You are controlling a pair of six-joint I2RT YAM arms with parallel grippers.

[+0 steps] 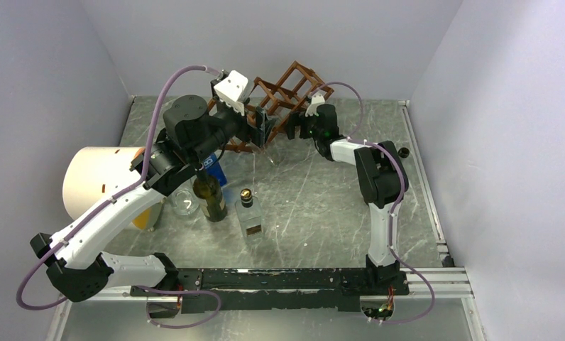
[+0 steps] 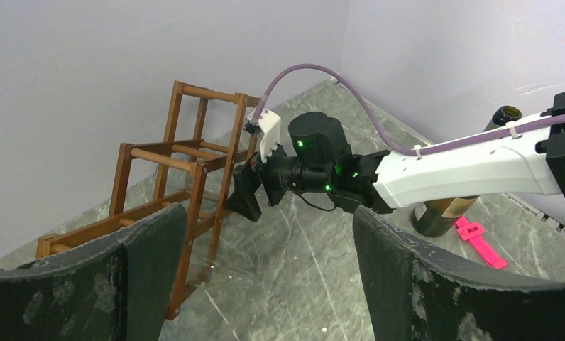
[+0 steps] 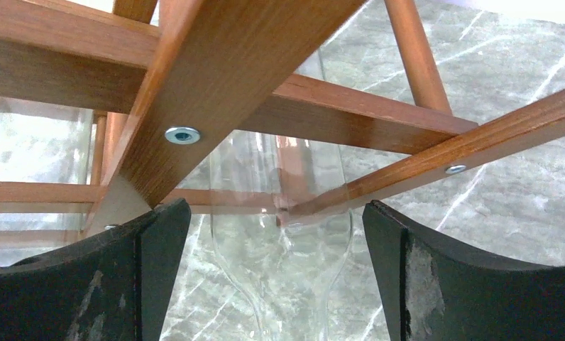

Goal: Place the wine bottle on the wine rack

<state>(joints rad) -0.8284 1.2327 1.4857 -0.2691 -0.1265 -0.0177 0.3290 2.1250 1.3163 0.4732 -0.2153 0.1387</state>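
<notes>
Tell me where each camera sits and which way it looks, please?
Top external: above and behind the arms, looking down at the table; both whole arms show, left gripper held high, right gripper at the wine rack.
Left wrist: on the left arm, facing the rack's end and the right arm; its own two fingers frame the bottom.
Right wrist: on the right arm, very close to the rack's slats and the clear wine bottle; its own fingers show.
Shared: all three see the rack.

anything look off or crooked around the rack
Yes. The wine rack looks askew, standing tilted with one end raised near the back wall rather than level. A clear glass bottle pokes through its frame, narrow end sticking out.
</notes>
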